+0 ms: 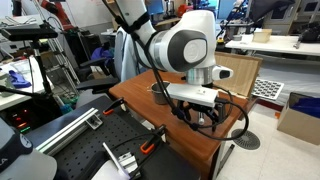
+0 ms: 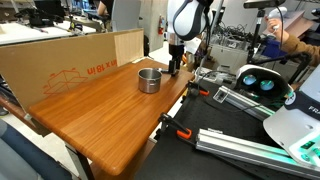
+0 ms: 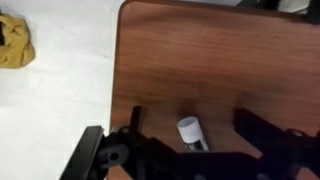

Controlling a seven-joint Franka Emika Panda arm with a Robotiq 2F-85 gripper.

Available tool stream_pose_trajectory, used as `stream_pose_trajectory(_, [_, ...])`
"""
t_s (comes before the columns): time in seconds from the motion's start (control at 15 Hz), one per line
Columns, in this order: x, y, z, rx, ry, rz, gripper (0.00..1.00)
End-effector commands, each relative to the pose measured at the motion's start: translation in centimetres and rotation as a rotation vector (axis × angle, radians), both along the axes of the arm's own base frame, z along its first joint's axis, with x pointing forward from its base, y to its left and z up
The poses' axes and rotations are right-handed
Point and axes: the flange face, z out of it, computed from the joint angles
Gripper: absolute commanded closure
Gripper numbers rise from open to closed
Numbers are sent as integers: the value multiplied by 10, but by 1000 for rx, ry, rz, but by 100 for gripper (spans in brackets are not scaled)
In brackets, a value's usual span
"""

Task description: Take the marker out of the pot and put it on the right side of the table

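The marker (image 3: pixel 190 132) shows in the wrist view, its white end pointing away and its dark body hidden under the gripper body. It lies on the reddish-brown table (image 3: pixel 200 60) between the two black fingers. My gripper (image 3: pixel 190 125) is open, with both fingers well apart from the marker. In an exterior view the gripper (image 2: pixel 175 68) hangs low over the table (image 2: pixel 100 120) near its edge, just beside the silvery pot (image 2: pixel 149 80). In an exterior view the pot (image 1: pixel 160 95) is mostly in view beside the arm, and the gripper (image 1: pixel 200 115) is near the table edge (image 1: pixel 135 100).
A cardboard box (image 2: pixel 60 65) stands along the table's far side. A black perforated bench (image 2: pixel 250 130) with metal rails and clamps adjoins the table. A yellow cloth (image 3: pixel 15 45) lies on the pale floor beyond the table edge.
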Motion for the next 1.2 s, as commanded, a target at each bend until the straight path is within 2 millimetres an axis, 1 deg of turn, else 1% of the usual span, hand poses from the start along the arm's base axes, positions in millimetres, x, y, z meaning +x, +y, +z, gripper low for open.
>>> stream_pose_trajectory(0.0, [1,5,17,-1,-28,15,0])
stream_pose_trajectory(0.2, [5,15,40,-9,-67,35,0])
stream_pose_trajectory(0.53, [6,45,92,-14,-153,78,0])
stream_pose_trajectory(0.67, [3,57,110,-17,-186,89,0])
stream_pose_trajectory(0.8, [-1,65,125,-27,-196,87,0])
stream_pose_trajectory(0.87, [10,60,115,-14,-187,93,0])
stream_pose_trajectory(0.93, [8,63,119,-14,-194,92,0])
stream_pose_trajectory(1.13, [7,61,115,-14,-186,89,0])
